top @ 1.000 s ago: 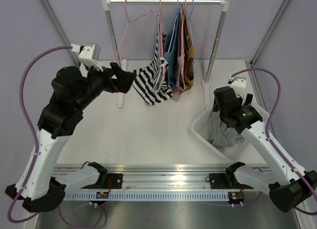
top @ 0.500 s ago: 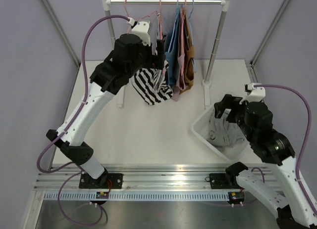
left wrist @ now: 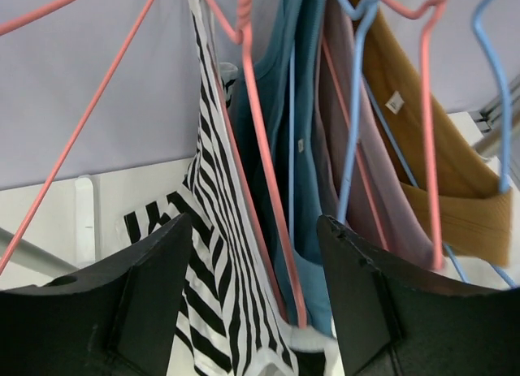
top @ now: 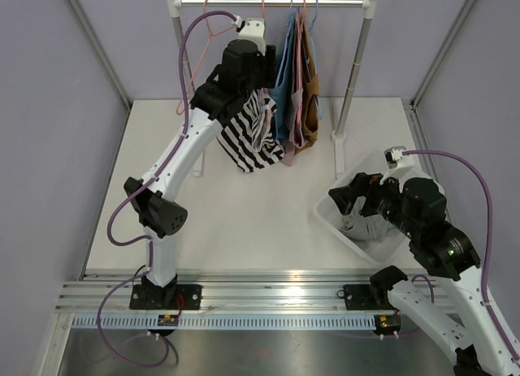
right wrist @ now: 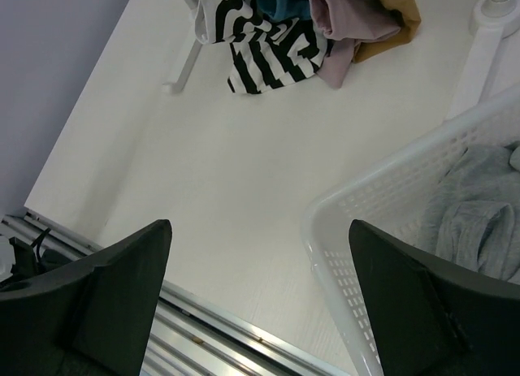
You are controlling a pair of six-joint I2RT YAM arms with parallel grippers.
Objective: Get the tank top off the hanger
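Reaching in among the hanging clothes, the left jaws stand partly open and grip nothing. Between them are the striped tank top point(left wrist: 215, 287) and the pink hanger point(left wrist: 275, 189) that carries it. The top hangs at the left end of the bunch on the rail point(top: 272, 1), its lower part sagging in a loose fold.

I judge this to be the approach to the grasp. Next, the jaws should close on striped cloth alone, near the strap, and then draw it off the hanger's shoulder. The hanger is thin, springy wire, and a blue top point(left wrist: 280, 108) hangs just beside it, so either could be caught.

The striped cloth looks soft and limp. Further along hangs a brown ribbed top point(left wrist: 406, 132).

The right jaws are also spread and empty above the table point(right wrist: 244, 173), beside a white perforated basket point(right wrist: 366, 254) holding a grey garment point(right wrist: 479, 213).
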